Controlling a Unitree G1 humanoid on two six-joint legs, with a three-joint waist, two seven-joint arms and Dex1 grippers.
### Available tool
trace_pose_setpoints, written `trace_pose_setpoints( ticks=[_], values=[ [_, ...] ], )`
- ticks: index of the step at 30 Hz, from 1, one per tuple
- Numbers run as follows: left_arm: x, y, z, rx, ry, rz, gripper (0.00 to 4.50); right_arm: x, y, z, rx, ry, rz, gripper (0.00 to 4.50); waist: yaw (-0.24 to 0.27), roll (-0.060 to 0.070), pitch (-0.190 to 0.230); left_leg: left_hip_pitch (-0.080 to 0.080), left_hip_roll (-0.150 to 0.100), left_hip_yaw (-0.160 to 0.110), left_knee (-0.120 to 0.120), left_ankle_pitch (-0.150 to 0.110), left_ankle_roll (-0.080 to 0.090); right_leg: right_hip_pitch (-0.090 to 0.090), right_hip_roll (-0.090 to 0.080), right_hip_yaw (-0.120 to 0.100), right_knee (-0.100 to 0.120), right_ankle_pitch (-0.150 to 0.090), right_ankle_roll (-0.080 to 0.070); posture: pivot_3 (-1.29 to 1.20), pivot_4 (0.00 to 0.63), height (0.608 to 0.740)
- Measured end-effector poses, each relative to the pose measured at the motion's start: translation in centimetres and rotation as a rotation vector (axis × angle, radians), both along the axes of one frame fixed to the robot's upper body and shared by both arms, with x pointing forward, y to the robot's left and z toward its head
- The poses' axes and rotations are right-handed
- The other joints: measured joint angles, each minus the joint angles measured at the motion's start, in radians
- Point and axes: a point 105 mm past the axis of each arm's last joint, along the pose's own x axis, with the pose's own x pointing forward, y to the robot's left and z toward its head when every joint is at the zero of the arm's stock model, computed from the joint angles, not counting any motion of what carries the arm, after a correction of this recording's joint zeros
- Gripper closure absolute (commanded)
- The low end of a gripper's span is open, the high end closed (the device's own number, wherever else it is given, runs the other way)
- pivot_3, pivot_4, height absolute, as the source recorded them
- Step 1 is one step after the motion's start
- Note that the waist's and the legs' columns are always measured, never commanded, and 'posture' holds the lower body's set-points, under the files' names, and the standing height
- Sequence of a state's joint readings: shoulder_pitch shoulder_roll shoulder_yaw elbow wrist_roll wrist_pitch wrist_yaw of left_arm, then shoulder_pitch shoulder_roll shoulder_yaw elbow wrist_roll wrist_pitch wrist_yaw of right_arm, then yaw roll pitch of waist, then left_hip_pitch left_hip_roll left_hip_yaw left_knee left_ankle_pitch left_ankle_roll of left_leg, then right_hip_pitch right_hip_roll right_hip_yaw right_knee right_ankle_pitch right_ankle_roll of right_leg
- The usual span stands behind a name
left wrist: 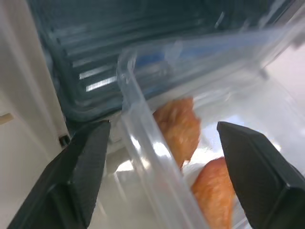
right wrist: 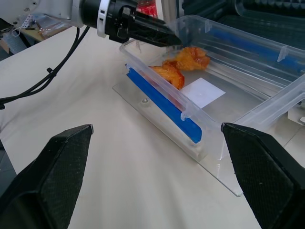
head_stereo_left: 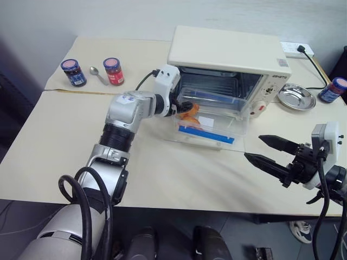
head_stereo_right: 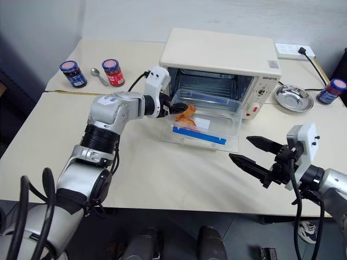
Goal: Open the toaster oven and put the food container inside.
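- The left gripper [head_stereo_right: 174, 107] has its fingers spread to either side of the near-left corner wall of the food container [head_stereo_right: 209, 120], not clamped on it.
- The container rests on the lowered glass door [head_stereo_right: 230, 145] of the toaster oven [head_stereo_right: 219, 54], its far end at the oven mouth; fried pieces [right wrist: 178, 64] lie in the corner by the gripper.
- The right gripper [head_stereo_left: 268, 151] hangs wide open over bare table [head_stereo_left: 54, 141], well apart from the oven, holding nothing.
- Two jars [head_stereo_left: 73, 72] and a spoon [head_stereo_left: 98, 74] sit far left; a steel dish [head_stereo_left: 296, 97] sits right of the oven.
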State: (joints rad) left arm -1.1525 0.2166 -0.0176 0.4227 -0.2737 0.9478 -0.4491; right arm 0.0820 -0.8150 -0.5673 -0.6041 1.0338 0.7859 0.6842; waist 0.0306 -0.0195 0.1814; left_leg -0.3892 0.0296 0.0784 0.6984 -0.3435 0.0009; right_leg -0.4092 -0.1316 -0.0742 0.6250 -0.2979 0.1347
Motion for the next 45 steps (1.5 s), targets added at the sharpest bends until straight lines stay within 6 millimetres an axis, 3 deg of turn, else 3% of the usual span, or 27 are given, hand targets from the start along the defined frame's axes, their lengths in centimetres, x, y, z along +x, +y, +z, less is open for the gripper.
trace_pose_setpoints(
  ticks=[5,6,9,11,13,17,18,20,27,32,36,39,41,45],
  values=[
    [-1.9,2.7,4.3,-0.147,-0.134,-0.036,0.85,0.1,0.1,-0.3,-0.012,0.003,-0.001,0.00,-0.009,0.000,0.000,0.001,0.001,0.000,0.000,0.000,0.000,0.000,0.000,0.000,0.001,0.000,0.000,0.00,0.150,0.740],
    [-2.4,3.5,4.9,-0.181,-0.151,-0.050,1.03,0.2,0.1,-0.3,-0.015,0.004,0.000,0.00,-0.009,0.000,0.000,0.001,0.001,0.000,0.000,0.000,-0.001,0.000,0.000,0.000,0.001,0.000,0.000,0.00,0.150,0.740],
    [-5.2,5.6,5.6,-0.228,-0.207,-0.165,1.68,0.4,0.7,-0.4,-0.026,-0.003,0.032,0.60,-0.011,0.000,0.000,0.001,0.001,0.000,0.000,0.000,-0.001,0.000,0.000,0.001,0.001,0.000,0.000,0.00,0.150,0.740],
    [-7.6,6.3,4.9,-0.205,-0.216,-0.284,2.32,0.4,1.2,-0.8,-0.023,0.011,0.065,1.26,-0.008,0.001,0.000,0.001,0.001,0.000,0.000,0.000,-0.001,0.000,0.000,0.001,0.001,0.000,0.000,0.00,0.150,0.740],
    [-10.0,6.8,2.8,-0.143,-0.177,-0.396,3.00,0.4,1.9,-0.9,-0.019,0.018,0.115,2.00,-0.005,0.001,0.000,0.001,0.001,0.000,0.000,0.000,-0.001,0.001,0.000,0.001,0.001,0.000,0.000,0.00,0.150,0.740],
    [-12.3,6.1,-2.4,-0.019,-0.056,-0.548,4.30,0.4,3.7,-2.1,-0.043,0.052,0.210,3.48,0.000,0.001,0.000,0.001,0.000,-0.001,0.001,0.000,0.000,0.002,0.000,0.001,0.000,0.000,0.000,0.00,0.150,0.740],
    [-12.4,5.7,-3.0,-0.006,-0.047,-0.567,4.49,0.6,4.0,-2.3,-0.050,0.054,0.222,3.68,0.000,0.001,0.000,0.001,0.000,-0.001,0.001,0.000,0.000,0.002,0.000,0.001,-0.001,0.000,0.000,0.00,0.150,0.740],
    [-12.0,4.9,-3.9,0.025,-0.062,-0.581,4.50,1.6,4.4,-2.6,-0.081,0.042,0.233,4.40,-0.002,0.001,0.000,0.002,0.000,0.000,0.001,0.000,0.000,0.003,0.000,0.001,-0.001,0.000,0.000,0.00,0.150,0.740],
    [-8.9,2.3,-5.7,0.042,-0.093,-0.521,4.50,6.4,4.9,-3.9,-0.157,-0.002,0.164,4.46,-0.006,0.001,0.000,0.000,0.000,0.000,0.000,0.000,0.000,0.000,0.000,0.001,0.001,0.000,0.000,0.00,0.150,0.740],
    [-6.6,1.1,-4.9,0.044,-0.151,-0.451,4.50,10.0,5.0,-3.5,-0.175,-0.069,0.062,4.46,-0.007,0.001,0.000,0.000,0.000,0.001,0.001,0.001,0.000,0.000,0.000,0.000,0.001,0.000,0.000,0.00,0.150,0.740],
    [-2.6,0.4,-4.3,0.027,-0.186,-0.277,4.50,13.4,4.9,-2.6,-0.164,-0.140,-0.065,4.46,-0.007,0.001,0.000,-0.001,0.000,0.000,0.002,0.001,0.000,0.000,0.000,0.000,0.001,0.000,0.001,0.00,0.150,0.740],
    [0.5,0.7,-1.9,-0.011,-0.254,-0.131,4.50,15.8,5.4,-1.5,-0.150,-0.208,-0.153,4.46,-0.011,0.001,0.000,-0.002,0.000,0.001,0.000,0.001,0.000,-0.003,0.000,-0.001,0.001,0.001,0.001,0.00,0.150,0.740],
    [1.5,0.9,-0.5,-0.038,-0.298,-0.079,4.50,16.9,5.6,-1.1,-0.151,-0.238,-0.200,4.46,-0.015,0.001,0.000,-0.002,0.000,0.000,-0.001,0.001,0.000,-0.003,0.000,-0.002,0.001,0.001,0.001,0.00,0.150,0.740],
    [2.2,1.4,-0.3,-0.073,-0.300,-0.038,4.50,18.2,5.8,-1.1,-0.153,-0.255,-0.252,4.46,-0.032,0.001,0.000,-0.002,0.000,0.001,-0.002,0.001,0.000,-0.004,-0.001,-0.004,0.000,0.001,0.001,0.00,0.150,0.740]
  ],
)
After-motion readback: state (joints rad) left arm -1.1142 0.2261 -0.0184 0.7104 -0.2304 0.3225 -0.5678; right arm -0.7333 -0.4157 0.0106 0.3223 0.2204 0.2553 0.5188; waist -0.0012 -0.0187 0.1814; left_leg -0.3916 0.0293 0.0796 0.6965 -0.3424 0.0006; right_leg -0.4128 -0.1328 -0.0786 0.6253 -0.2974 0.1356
